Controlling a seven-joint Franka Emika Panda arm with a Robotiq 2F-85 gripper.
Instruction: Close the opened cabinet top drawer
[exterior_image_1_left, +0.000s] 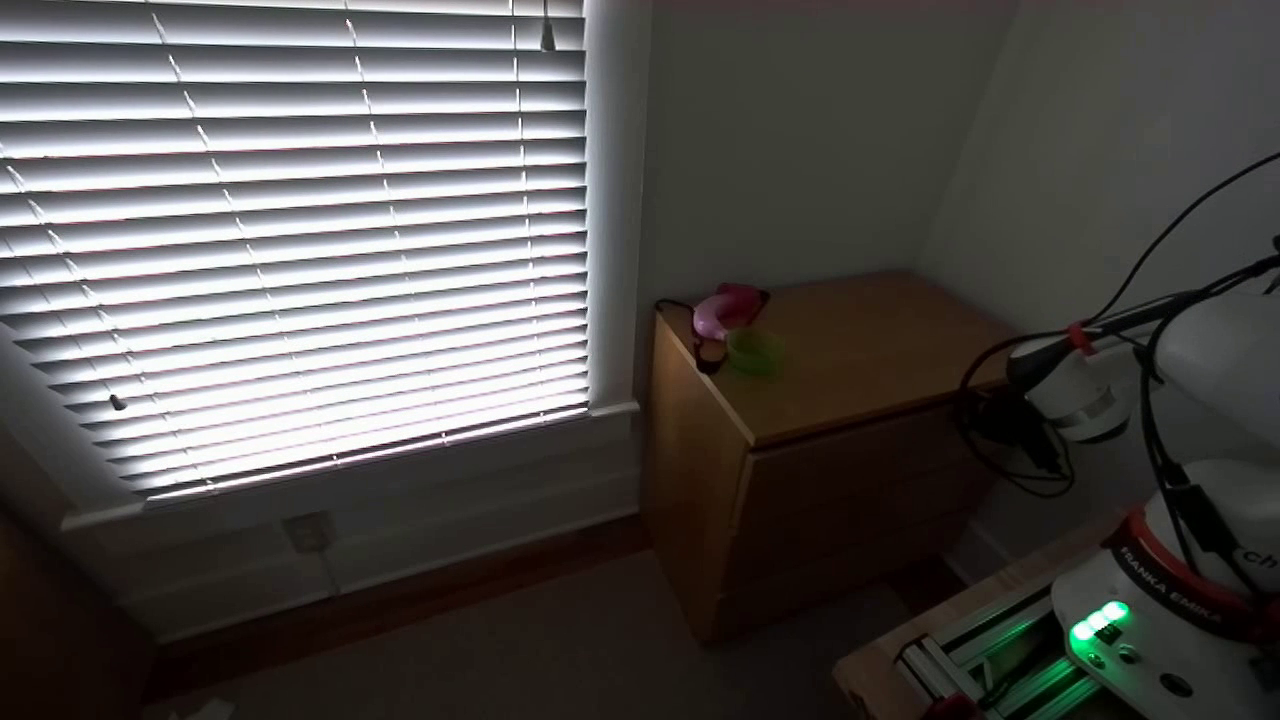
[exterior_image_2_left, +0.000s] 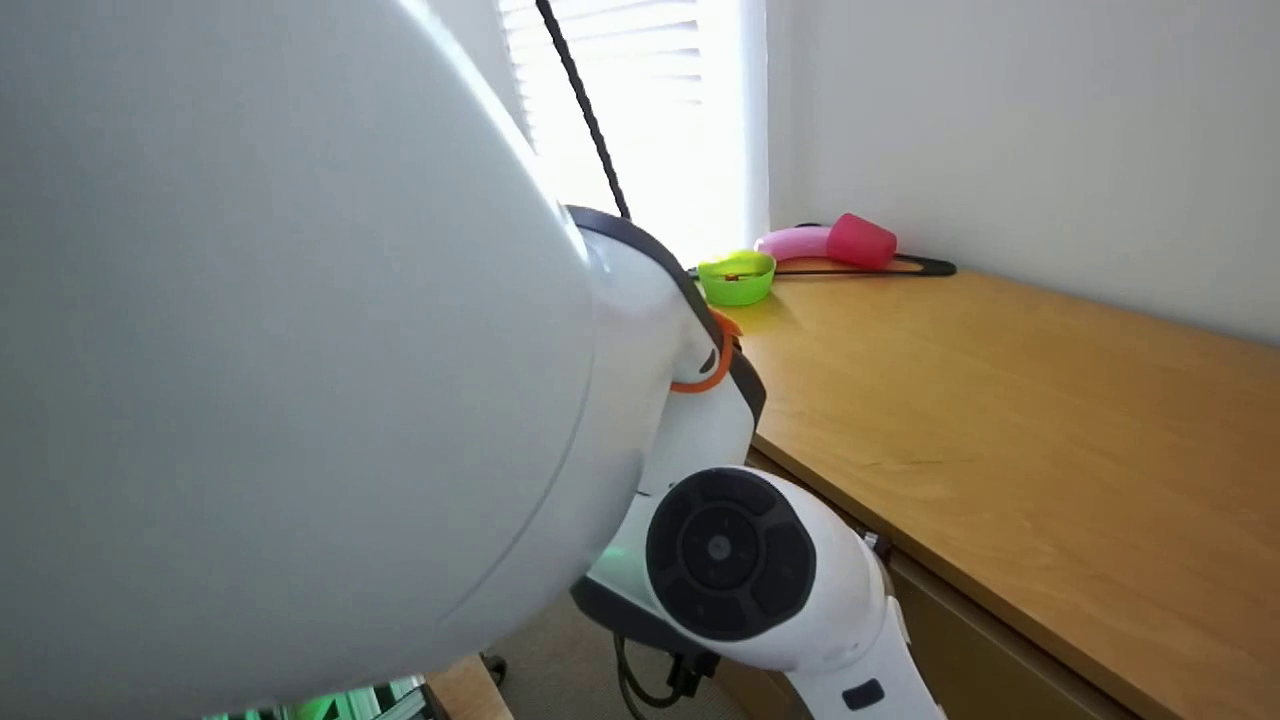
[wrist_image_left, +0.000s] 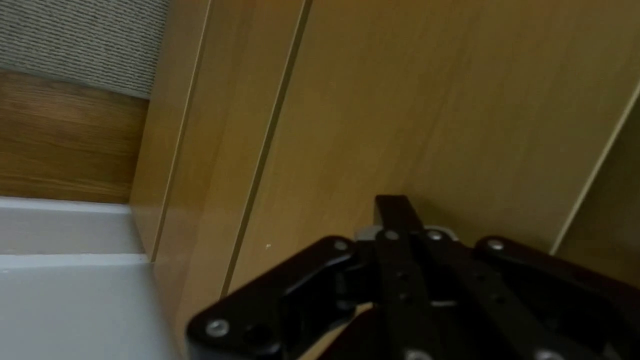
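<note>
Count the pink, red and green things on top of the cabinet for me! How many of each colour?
Pink: 1, the curved thing
Pinkish red: 1, the cup-shaped thing
Green: 1, the bowl
Total: 3 on the cabinet

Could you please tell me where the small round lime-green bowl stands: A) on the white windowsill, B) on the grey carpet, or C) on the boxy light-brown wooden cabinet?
C, since both exterior views show the small round lime-green bowl on top of the boxy light-brown wooden cabinet.
</note>
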